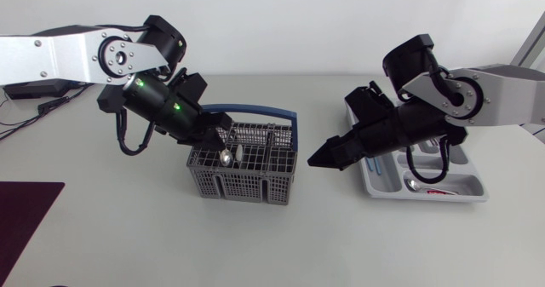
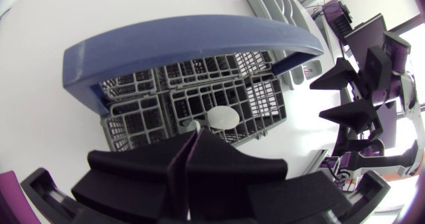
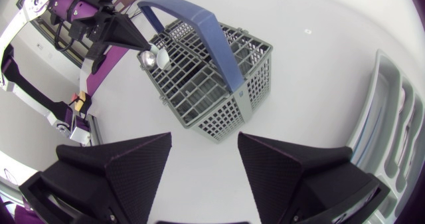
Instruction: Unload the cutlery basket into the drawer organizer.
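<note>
The left gripper (image 2: 190, 139) has its fingers clamped on a small silver metal spoon (image 2: 222, 116) and is positioned over the grey plastic-mesh cutlery basket with a blue handle (image 1: 243, 185) (spoon bowl above the compartments). The right gripper (image 3: 204, 139), fingers apart and bare, hangs between the basket and the grey drawer organizer tray (image 1: 467, 183).

From overhead you see the grey plastic lattice basket with blue handle (image 1: 243, 181); your left wrist camera hangs close above it, your right faces it from farther off.
</note>
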Robot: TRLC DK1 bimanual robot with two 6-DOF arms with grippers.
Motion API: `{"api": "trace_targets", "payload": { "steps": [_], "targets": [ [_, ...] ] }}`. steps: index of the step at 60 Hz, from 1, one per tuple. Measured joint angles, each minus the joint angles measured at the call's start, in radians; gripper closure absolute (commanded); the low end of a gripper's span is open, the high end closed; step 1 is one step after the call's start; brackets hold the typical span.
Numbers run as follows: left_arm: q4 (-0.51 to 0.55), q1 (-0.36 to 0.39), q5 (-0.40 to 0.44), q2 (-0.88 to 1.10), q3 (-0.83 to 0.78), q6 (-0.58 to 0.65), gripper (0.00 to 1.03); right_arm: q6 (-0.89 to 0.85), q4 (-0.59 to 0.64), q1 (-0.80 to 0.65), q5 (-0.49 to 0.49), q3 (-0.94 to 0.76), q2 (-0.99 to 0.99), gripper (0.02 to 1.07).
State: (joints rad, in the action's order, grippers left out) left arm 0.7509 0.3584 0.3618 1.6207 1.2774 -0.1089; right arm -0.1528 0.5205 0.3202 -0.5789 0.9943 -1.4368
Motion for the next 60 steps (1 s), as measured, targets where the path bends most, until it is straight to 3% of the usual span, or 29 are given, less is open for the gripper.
{"api": "trace_targets", "payload": {
  "steps": [12,31,40,60],
  "targets": [
    [0.021,-0.026,0.007,-0.051,0.002,0.0,0.86,0.001,0.0,0.02,0.0,0.0,0.014,0.34],
    [0.027,-0.095,0.111,-0.123,-0.001,0.009,0.86,0.019,0.0,0.074,0.016,0.0,0.038,0.34],
    [0.03,-0.127,0.157,-0.166,-0.013,0.016,0.86,0.019,-0.002,0.106,0.033,0.0,0.075,0.28],
    [0.065,-0.132,0.158,-0.289,-0.008,0.038,0.86,-0.031,-0.067,0.192,0.14,-0.046,0.228,0.17]
  ]
}}
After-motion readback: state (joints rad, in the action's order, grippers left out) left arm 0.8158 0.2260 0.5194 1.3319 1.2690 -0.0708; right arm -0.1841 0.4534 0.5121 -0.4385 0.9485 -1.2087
